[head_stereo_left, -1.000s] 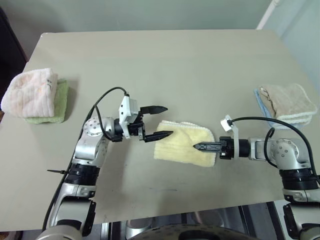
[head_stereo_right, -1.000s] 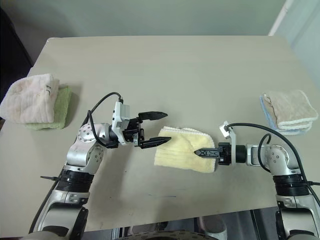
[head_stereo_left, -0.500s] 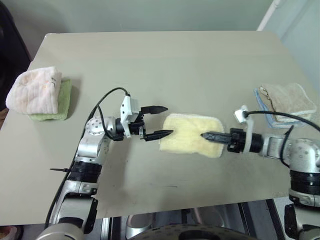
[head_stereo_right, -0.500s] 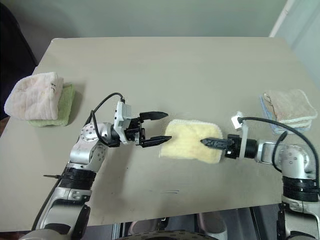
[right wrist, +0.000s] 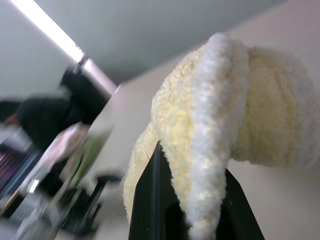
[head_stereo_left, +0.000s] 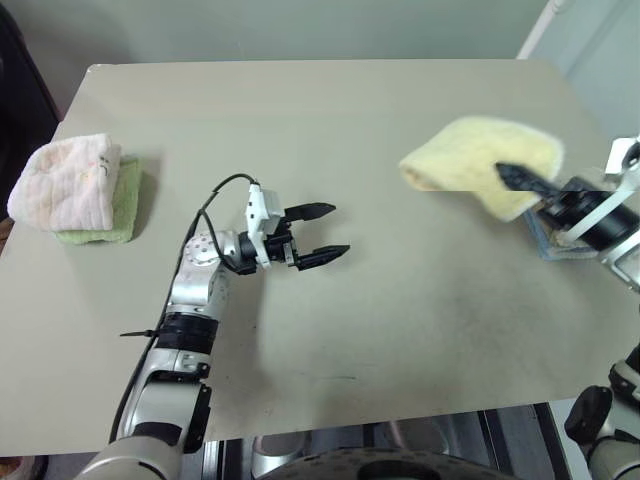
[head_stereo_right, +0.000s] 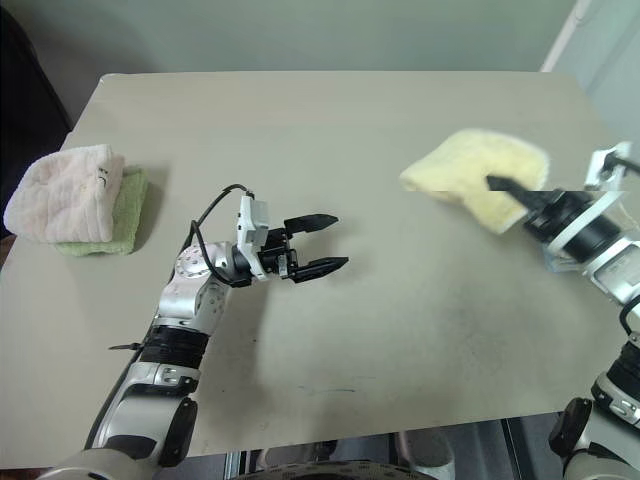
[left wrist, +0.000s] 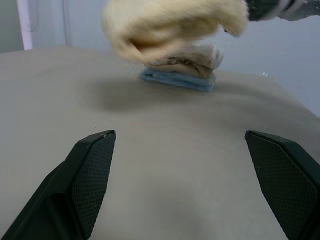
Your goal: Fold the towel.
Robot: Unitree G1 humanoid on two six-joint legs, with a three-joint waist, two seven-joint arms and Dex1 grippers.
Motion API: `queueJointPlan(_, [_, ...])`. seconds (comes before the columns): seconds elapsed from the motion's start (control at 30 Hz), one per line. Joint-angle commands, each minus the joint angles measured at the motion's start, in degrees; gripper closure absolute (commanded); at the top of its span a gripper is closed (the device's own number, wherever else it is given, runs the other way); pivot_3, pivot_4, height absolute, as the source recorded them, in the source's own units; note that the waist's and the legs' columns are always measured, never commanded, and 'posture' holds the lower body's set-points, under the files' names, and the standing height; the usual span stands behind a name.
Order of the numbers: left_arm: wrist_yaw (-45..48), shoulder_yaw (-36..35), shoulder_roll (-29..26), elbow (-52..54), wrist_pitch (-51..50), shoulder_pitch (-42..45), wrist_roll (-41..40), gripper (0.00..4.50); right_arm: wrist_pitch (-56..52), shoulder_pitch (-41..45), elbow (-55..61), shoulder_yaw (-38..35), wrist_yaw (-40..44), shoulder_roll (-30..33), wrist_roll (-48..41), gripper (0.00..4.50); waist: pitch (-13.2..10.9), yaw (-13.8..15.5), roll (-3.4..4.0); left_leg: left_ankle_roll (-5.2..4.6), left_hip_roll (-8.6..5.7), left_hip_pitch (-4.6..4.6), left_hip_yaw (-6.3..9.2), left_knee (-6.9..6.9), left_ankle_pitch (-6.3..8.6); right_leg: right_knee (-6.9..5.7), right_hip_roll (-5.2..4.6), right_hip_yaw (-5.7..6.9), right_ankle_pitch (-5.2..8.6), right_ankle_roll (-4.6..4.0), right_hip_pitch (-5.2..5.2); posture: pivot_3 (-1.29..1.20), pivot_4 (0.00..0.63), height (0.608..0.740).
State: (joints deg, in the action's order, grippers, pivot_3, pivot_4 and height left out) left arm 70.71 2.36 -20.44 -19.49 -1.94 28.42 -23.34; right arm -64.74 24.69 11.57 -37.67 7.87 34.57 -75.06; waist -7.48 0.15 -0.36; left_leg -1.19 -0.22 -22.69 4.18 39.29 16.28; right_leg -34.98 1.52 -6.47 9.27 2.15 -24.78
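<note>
Lifted off the table [head_stereo_left: 330,130] since a second ago, the towel [head_stereo_left: 478,160] now hangs in the air, pinched in the closed fingers of the right gripper [head_stereo_left: 510,176], which has swung up and toward the beige folded stack [left wrist: 180,70] at the table's right edge. Judging by that path, the folded towel is probably being carried to join that stack. Near the table's middle, well apart from the towel, the left gripper [head_stereo_left: 320,232] hovers with its fingers spread wide and holding nothing, apparently finished helping. On the far side of the table from the towel lies the pink towel [head_stereo_left: 62,187] on a green one. Motion blur smears the towel's outline, and the towel and right arm cover most of the beige stack.
</note>
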Motion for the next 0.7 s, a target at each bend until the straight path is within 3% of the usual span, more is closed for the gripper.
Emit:
queueJointPlan(0.03, [-0.19, 0.31, 1.21, -0.74, 1.96, 1.54, 0.63, 0.0, 6.4, 3.57, -3.21, -5.11, -6.52, 2.1, 1.01, 4.48, -0.02, 0.04, 0.03, -0.01, 0.0, -0.02, 0.0, -0.01, 0.0, 0.0, 0.0, 0.0, -0.01, 0.03, -0.02, 0.0, 0.15, 0.74])
queueJointPlan(0.27, [-0.02, 1.27, 3.57, -2.48, 3.56, 2.06, 1.74, 0.0, 12.98, 3.1, -7.99, -10.7, -14.27, 4.06, 2.75, 4.48, -0.06, 0.28, 0.17, -0.09, 0.01, -0.18, 0.03, -0.09, 0.06, 0.01, -0.03, 0.02, 0.0, 0.2, -0.14, 0.0, 0.15, 0.74])
queueJointPlan(0.7, [2.26, 1.42, 4.77, -7.95, 8.0, 2.75, 3.25, 0.0, 16.02, -3.74, -6.38, -12.65, -17.65, 2.08, 0.51, 4.48, -0.03, 0.3, 0.63, -0.19, -0.01, -0.23, -0.04, 0.02, 0.13, 0.0, -0.08, 0.0, 0.03, 0.31, -0.16, 0.0, 0.15, 0.74])
